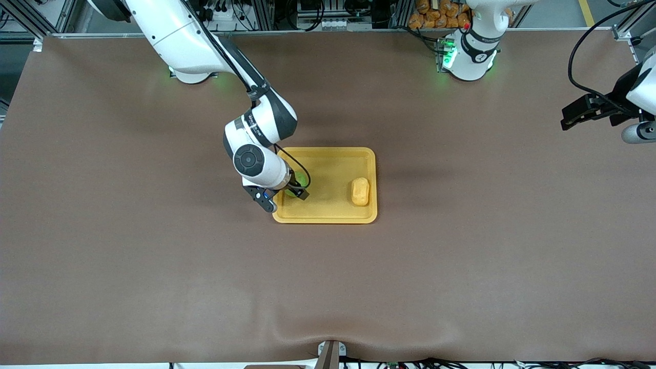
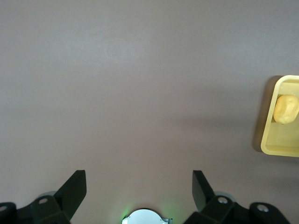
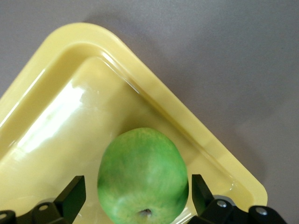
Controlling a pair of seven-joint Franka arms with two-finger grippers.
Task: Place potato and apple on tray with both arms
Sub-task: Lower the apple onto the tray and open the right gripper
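The yellow-orange tray (image 1: pixel 328 152) lies in the middle of the table. The potato (image 1: pixel 360 191) lies on it, at the side toward the left arm's end. The green apple (image 1: pixel 299 180) rests on the tray near the rim toward the right arm's end. My right gripper (image 1: pixel 286 198) is low over it and open, one finger on each side; the right wrist view shows the apple (image 3: pixel 142 175) between the fingers (image 3: pixel 74 193) on the tray (image 3: pixel 70 107). My left gripper (image 1: pixel 568 119) waits open and empty, high over the left arm's end of the table; its wrist view shows gripper (image 2: pixel 138 176), tray (image 2: pixel 280 149) and potato (image 2: pixel 286 108).
A brown cloth (image 1: pixel 154 266) covers the whole table. A pile of orange items (image 1: pixel 441 13) sits off the table by the left arm's base (image 1: pixel 469 59). A small bracket (image 1: pixel 330 353) sticks up at the table edge nearest the front camera.
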